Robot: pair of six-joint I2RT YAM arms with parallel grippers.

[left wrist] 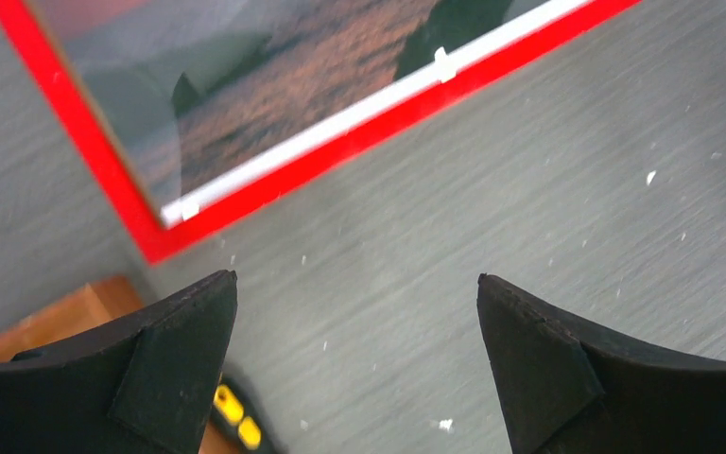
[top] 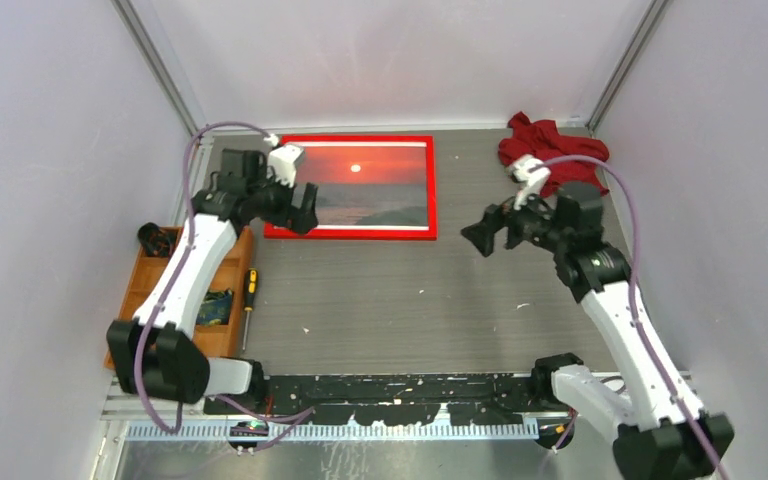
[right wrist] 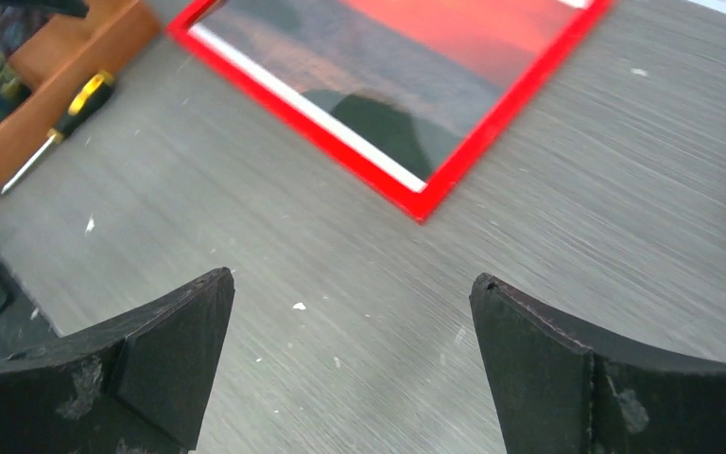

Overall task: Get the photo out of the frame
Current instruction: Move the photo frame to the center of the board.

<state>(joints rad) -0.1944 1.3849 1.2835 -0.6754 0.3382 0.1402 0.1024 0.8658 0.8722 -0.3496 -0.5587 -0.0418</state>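
The red frame [top: 360, 233] lies flat and face up at the back middle of the table, with the sunset photo [top: 375, 185] inside it. In the left wrist view the frame's near-left corner [left wrist: 156, 248] and the photo [left wrist: 284, 85] show just ahead of the fingers. My left gripper [top: 305, 210] hovers over that corner, open and empty. To the right of the frame, apart from it, my right gripper [top: 482, 238] is open and empty too. The right wrist view shows the frame's near-right corner [right wrist: 421, 208] and the photo [right wrist: 388, 57] ahead.
A brown wooden tray [top: 142, 290] with small items stands at the left edge. Beside the tray lies a yellow-handled screwdriver [top: 249, 300]. A red cloth [top: 550, 145] is bunched at the back right. White walls close in the table on three sides.
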